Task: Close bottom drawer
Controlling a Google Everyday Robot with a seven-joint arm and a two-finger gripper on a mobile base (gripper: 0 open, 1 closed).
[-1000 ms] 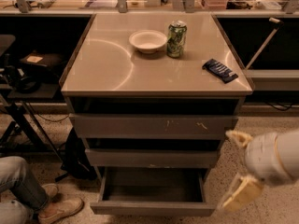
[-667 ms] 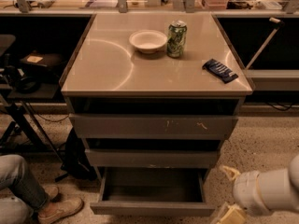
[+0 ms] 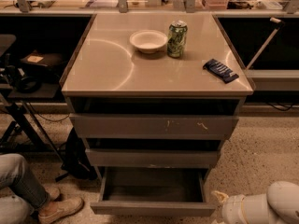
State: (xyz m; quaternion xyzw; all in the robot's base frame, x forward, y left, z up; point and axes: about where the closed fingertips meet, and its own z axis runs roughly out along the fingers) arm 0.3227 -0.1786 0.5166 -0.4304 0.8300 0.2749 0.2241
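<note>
**A:** Drawers first: where's your bottom drawer [image 3: 154, 208]?
**B:** Lowest in the cabinet [image 3: 112, 71], pulled well out toward you, its front proud of the middle drawer [image 3: 152, 158] and top drawer [image 3: 140, 125].
**A:** And your gripper [image 3: 222, 200]?
**B:** Low at the right, just beside that drawer's right front corner. Wide open.
**A:** Up top?
**B:** Bowl [image 3: 148, 40], green can [image 3: 177, 39] just beside it, dark packet [image 3: 220, 70] near the right edge.
</note>
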